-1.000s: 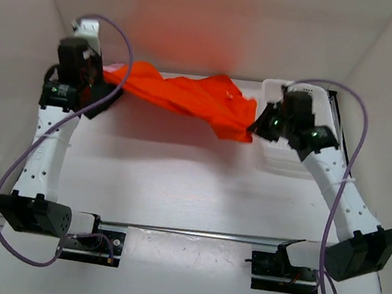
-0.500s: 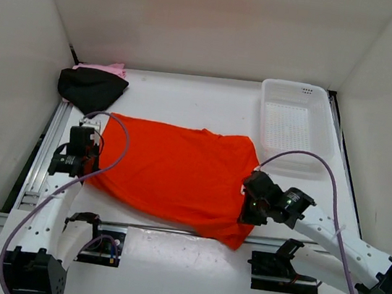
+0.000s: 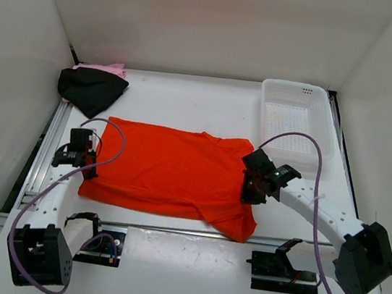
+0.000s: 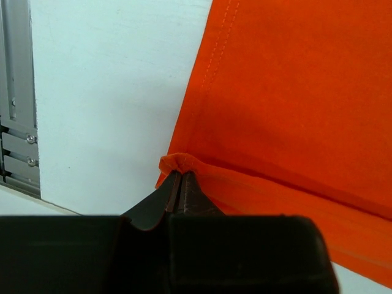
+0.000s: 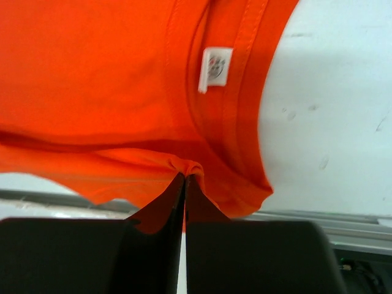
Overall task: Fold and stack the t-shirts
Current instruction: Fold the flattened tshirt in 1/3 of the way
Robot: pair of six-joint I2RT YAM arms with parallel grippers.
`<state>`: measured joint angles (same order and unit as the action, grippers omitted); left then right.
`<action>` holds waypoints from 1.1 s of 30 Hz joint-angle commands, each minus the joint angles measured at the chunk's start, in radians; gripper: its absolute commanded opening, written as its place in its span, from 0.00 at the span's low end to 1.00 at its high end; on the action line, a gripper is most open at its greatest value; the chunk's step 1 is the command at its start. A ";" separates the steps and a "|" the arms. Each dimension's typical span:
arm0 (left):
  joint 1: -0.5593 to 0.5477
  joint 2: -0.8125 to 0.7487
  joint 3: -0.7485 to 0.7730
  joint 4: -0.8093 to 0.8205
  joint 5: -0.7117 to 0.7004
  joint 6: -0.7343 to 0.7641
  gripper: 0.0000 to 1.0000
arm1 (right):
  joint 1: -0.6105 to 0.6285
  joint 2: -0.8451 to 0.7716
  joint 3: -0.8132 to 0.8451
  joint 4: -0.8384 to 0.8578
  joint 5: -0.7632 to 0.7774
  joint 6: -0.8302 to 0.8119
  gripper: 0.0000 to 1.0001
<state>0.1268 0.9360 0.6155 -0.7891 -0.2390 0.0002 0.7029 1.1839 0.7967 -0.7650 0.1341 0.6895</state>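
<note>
Clamped shut with the left gripper (image 4: 177, 182) on a small pucker of cloth at the left, near edge of the orange t-shirt (image 3: 164, 168), by the hem stitching; jaws pressed flat together, nothing but the fabric between them. Clamped shut likewise with the right gripper (image 5: 185, 179) on a raised ridge of the same shirt at its right side, just beside the neckband (image 5: 245, 92) and the small white label (image 5: 215, 67) sewn inside it.

Spread mostly flat across the middle of the table (image 3: 187, 105), stretched between the two grippers, neck end to the right and hem to the left, near right corner reaching down to the thin rod (image 3: 170, 229) along the near side.

Standing at the far right: white mesh basket (image 3: 263, 105), apart from the shirt, with the right arm's purple cable (image 3: 306, 141) arching just in front of its near wall.

Bunched in a heap at the far left corner: black t-shirt (image 3: 89, 89), a small gap from the orange one. Tucked just behind it and touching, mostly hidden: pink t-shirt (image 3: 106, 69). Running along the table's left edge, beside the left gripper: metal rail (image 4: 15, 122).
</note>
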 commanded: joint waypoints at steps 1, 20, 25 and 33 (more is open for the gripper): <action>0.014 0.036 -0.003 0.082 0.004 0.000 0.11 | -0.037 0.052 0.032 0.065 -0.007 -0.090 0.00; 0.023 0.262 0.018 0.195 -0.063 0.000 0.63 | -0.069 0.342 0.251 0.069 0.047 -0.217 0.49; 0.109 0.238 0.072 0.101 0.010 0.000 0.92 | -0.069 0.232 0.288 -0.025 0.059 -0.202 0.67; 0.174 0.268 0.029 0.011 0.073 0.000 0.95 | -0.031 -0.026 -0.029 -0.131 -0.088 -0.064 0.67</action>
<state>0.2985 1.1862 0.6674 -0.7372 -0.2176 0.0006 0.6537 1.1919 0.8749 -0.8032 0.1162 0.5583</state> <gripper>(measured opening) 0.948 0.668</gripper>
